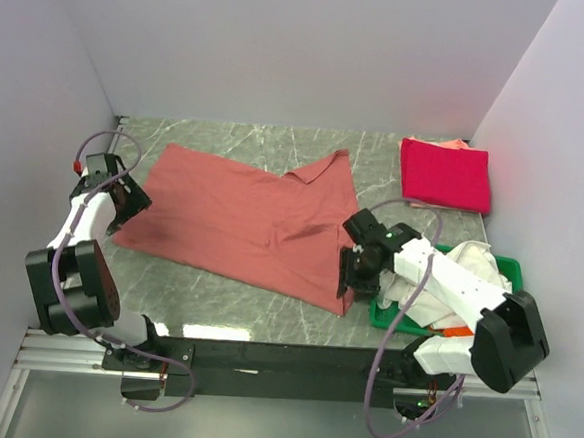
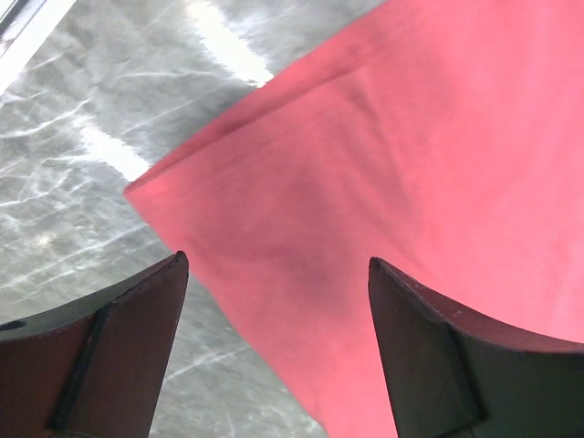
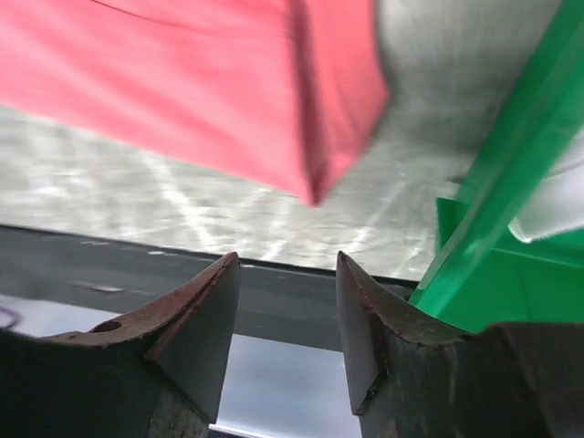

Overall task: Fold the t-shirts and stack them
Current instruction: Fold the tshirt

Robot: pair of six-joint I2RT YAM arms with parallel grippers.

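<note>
A large dusty salmon-red t-shirt [image 1: 247,221] lies spread flat across the middle of the table. Its near left corner [image 2: 301,219] shows under my left gripper [image 2: 278,265], which hangs open above it with nothing between its fingers. My right gripper [image 3: 287,260] is open and empty just off the shirt's near right corner [image 3: 315,187], back from the table's front edge. A bright crimson-pink t-shirt [image 1: 445,175] lies folded at the back right, on an orange one whose edge peeks out. White cloth [image 1: 474,262] sits in the green tray [image 1: 509,266].
The green tray [image 3: 511,182] stands close to the right of my right gripper. White walls close in the table on the left, back and right. A dark rail [image 1: 262,357] runs along the front edge.
</note>
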